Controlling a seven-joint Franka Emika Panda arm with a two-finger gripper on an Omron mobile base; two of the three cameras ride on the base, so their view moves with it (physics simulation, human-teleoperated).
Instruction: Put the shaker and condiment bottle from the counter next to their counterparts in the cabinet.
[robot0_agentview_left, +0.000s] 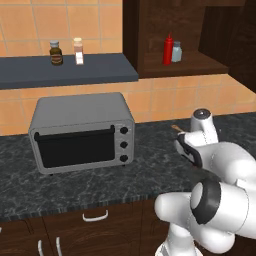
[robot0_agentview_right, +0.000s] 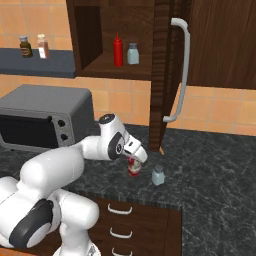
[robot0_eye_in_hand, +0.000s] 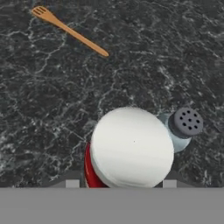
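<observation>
Condiment bottle (robot0_agentview_right: 133, 167) stood near the counter's (robot0_agentview_right: 210, 165) front edge, just beside the shaker (robot0_agentview_right: 158, 175), and your gripper (robot0_agentview_right: 134, 161) sat over its white cap, grip unclear, so you next needed to squeeze and lift it to the cabinet (robot0_agentview_right: 90, 35).

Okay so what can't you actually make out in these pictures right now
- Hand: grip unclear; the condiment bottle's white cap sits between the wide-set fingertips in the hand view, and it is too small in the right base view.
- Condiment bottle: label unreadable, wrist covers its top in the right base view.
- Shaker: contents too small to tell.
- Wooden fork: mostly behind the arm in the left base view.
</observation>
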